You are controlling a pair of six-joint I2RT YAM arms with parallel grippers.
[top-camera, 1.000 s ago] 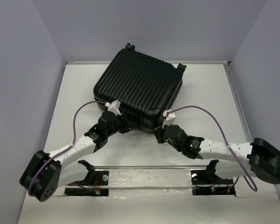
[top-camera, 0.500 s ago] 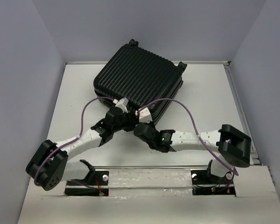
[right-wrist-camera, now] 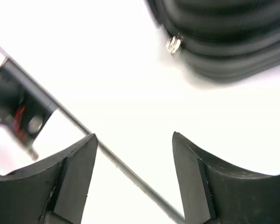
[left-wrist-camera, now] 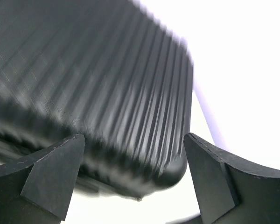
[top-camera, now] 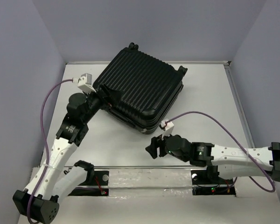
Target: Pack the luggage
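At the left pincer [top-camera: 101, 97]: spread wide, gripping nothing, poised just beside the left corner of the luggage [top-camera: 141, 89]. From the wrist view, nothing between the fingers [left-wrist-camera: 51, 175], only blurred ribbed shell beyond. At the right pincer [top-camera: 152, 148]: likewise parted and empty, low over bare tabletop [top-camera: 210, 93], near the front edge of the case but apart from it. In its own view, just a silver zipper pull [right-wrist-camera: 173, 44] and the seam above the gap.

Outward to the luggage itself: closed, lying flat on a broad face, turned at an angle, toward the far left of the tabletop, wheels [top-camera: 131, 46] at the far side. Likely heavy for arms like these, and stiff. Hard ribbed plastic, probably slick against the pads, so little sense in pinching the broad shell. Better to take hold along the zipper seam, at a corner, or by the zipper pull for opening. Better to push or lever than to lift. Probably calls for both arms when raising the lid.

Beyond that: white, smooth tabletop, little friction to be expected, hence likely sliding of the case under a sideways shove. Plain pale walls [top-camera: 28, 56] close on three sides. More open room to the right of the case, less to the left and behind.
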